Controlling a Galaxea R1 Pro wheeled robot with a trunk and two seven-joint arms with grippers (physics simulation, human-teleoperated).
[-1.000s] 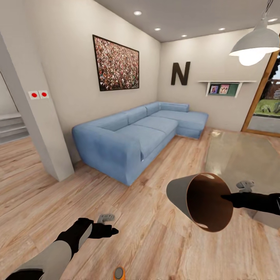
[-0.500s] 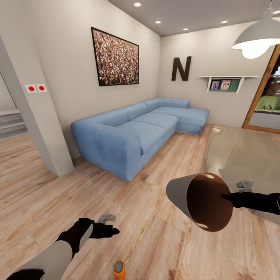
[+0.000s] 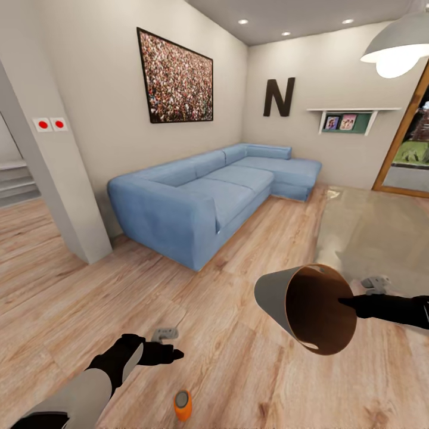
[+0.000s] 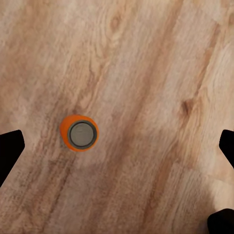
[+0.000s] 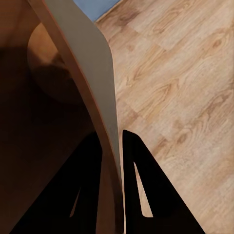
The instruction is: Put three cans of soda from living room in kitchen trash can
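living room seen from the head view: the light blue sofa (image 3: 208, 202) sits along the wall under a framed crowd picture (image 3: 174, 77), with a glass-topped low bench (image 3: 369, 238) to its right on the wood floor (image 3: 71, 298). the right gripper (image 3: 348, 304) holds the trash can (image 3: 286, 298) tipped on its side in the air, its orange-brown mouth facing the camera. the right wrist view shows what the head view cannot: the two black fingers (image 5: 90, 185) straddle the bin's rim (image 5: 97, 97), one inside and one outside, jaws narrow and pinched on the wall.

an orange soda can (image 3: 182, 405) stands upright on the floor nearer the robot than the left gripper (image 3: 170, 353) and a little to its right. the left wrist view looks straight down on the can's silver top (image 4: 79, 133), with the dark fingertips (image 4: 9, 151) at the frame's edges, jaws wide and holding nothing, well above the can.
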